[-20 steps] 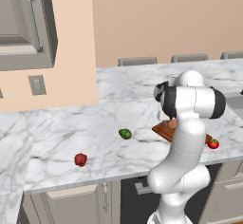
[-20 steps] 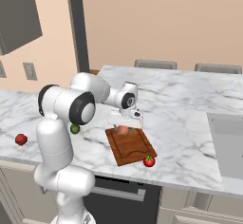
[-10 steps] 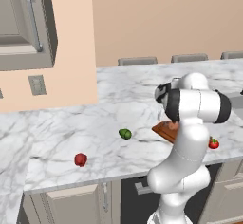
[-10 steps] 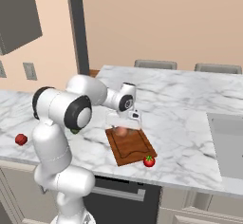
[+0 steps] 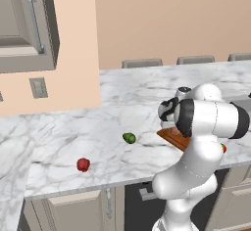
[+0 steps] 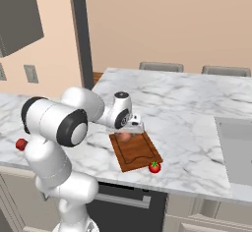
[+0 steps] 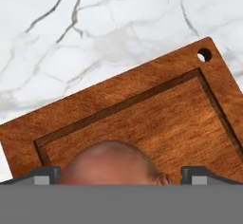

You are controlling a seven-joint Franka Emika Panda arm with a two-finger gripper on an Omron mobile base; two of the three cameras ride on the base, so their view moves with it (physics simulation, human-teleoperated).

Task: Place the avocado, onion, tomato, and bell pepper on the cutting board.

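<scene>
Cutting board [image 6: 137,151] on the white marbled surface [image 6: 187,113], taken as landmark. The onion [image 6: 126,136] rests on the board's far end, inside the groove; in the hand view it sits between the end effector's two finger tips [image 7: 43,174], which stand apart on either side of it without clasping it. The end effector [image 6: 134,127], jaws wide, hangs just above the onion. The tomato [image 6: 155,167] lies off the board, just beside its near right corner. The avocado [image 5: 129,138] lies on the surface to the board's left, and the bell pepper [image 5: 83,164] farther left again, near the surface's front edge. The white arm [image 5: 206,122] hides most of the board in the left base view. Behind: a peach wall, grey cabinet [image 5: 27,27], wall outlet [image 5: 38,87].
</scene>
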